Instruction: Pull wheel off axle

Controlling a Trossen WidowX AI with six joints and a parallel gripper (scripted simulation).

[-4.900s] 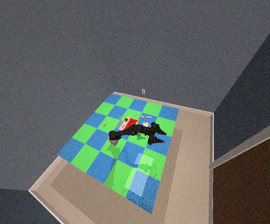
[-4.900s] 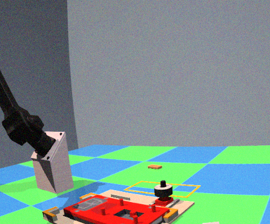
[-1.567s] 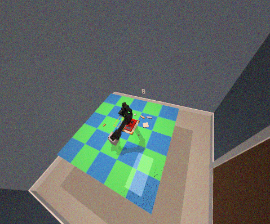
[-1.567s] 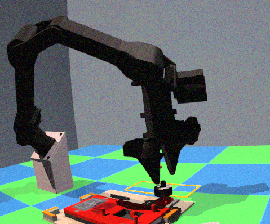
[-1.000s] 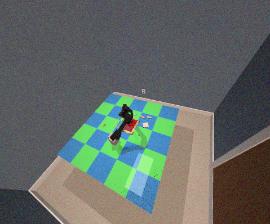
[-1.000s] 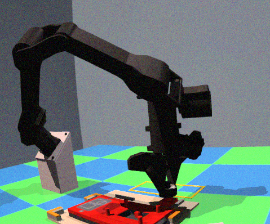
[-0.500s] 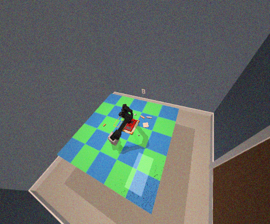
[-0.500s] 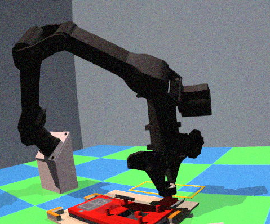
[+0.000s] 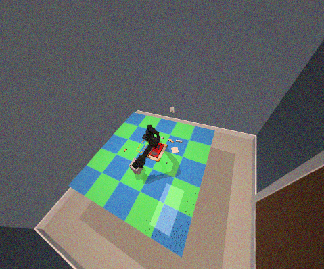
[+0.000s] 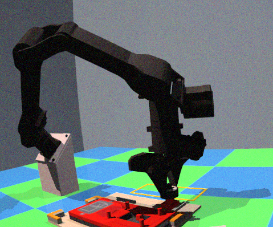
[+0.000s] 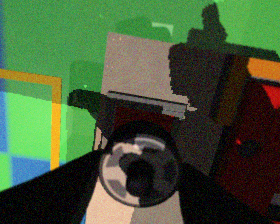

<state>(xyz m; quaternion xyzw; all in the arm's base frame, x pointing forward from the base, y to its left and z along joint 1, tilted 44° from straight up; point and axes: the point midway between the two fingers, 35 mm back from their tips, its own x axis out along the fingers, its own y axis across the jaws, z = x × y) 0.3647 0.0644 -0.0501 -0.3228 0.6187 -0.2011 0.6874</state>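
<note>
The hand (image 10: 170, 190) is reaching straight down from the bent arm (image 10: 105, 61) and is clamping the wheel (image 11: 139, 169) between its two dark fingers, one pressing on each side of the rim. Coming from directly above makes sense: the axle is standing upright, so the wheel can only slide off along that line, and a grip across the rim leaves the hub free. In the wrist view the wheel is showing as a grey disc with a dark centre, which is probably the axle seen end-on; I judge the wheel is sitting on the axle at this moment, not yet lifted, though the exterior view is hiding the contact behind the fingertips.

Taking the red board (image 10: 119, 214) as the landmark: the wheel is standing at the far end of that board, over the pale plate (image 11: 141, 70) that is carrying it. The marked area (image 10: 168, 191), a yellow-outlined rectangle on the worktop (image 10: 241, 182), is lying just beyond the board's far edge, near the hand, so the carry should be short. Nothing is showing inside that outline. The arm's grey base block (image 10: 57, 165) is standing well to the left of the board.

The board itself is holding several short red pegs (image 10: 126, 205) and orange corner tabs (image 10: 56, 213); what else is seated in it is too blurred to tell.
</note>
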